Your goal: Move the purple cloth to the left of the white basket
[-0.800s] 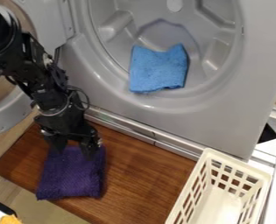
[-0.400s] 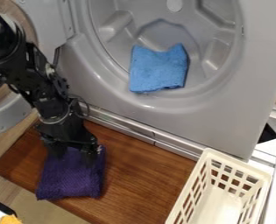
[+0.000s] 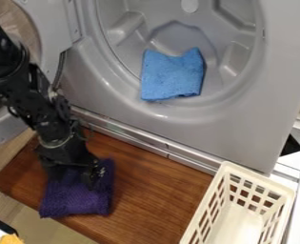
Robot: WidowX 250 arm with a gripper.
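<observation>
Spread over the purple cloth (image 3: 77, 199) just beneath, my gripper (image 3: 73, 179) could drop it from a grip perhaps too shallow.

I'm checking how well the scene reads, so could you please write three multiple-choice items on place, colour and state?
1. In this view, where is the woven purple cloth relative to the white lattice plastic basket?
A) Inside it
B) Left of it
C) Right of it

2. What colour is the square cloth in the round grey drum?
A) Blue
B) Red
C) Yellow

3. How is the purple cloth?
A) Hung in the air
B) Rolled tight
C) Lying on the brown wooden board

Key:
1 B: board shows between them.
2 A: its whole face is blue.
3 C: it rests there, beneath the black gripper.
</observation>
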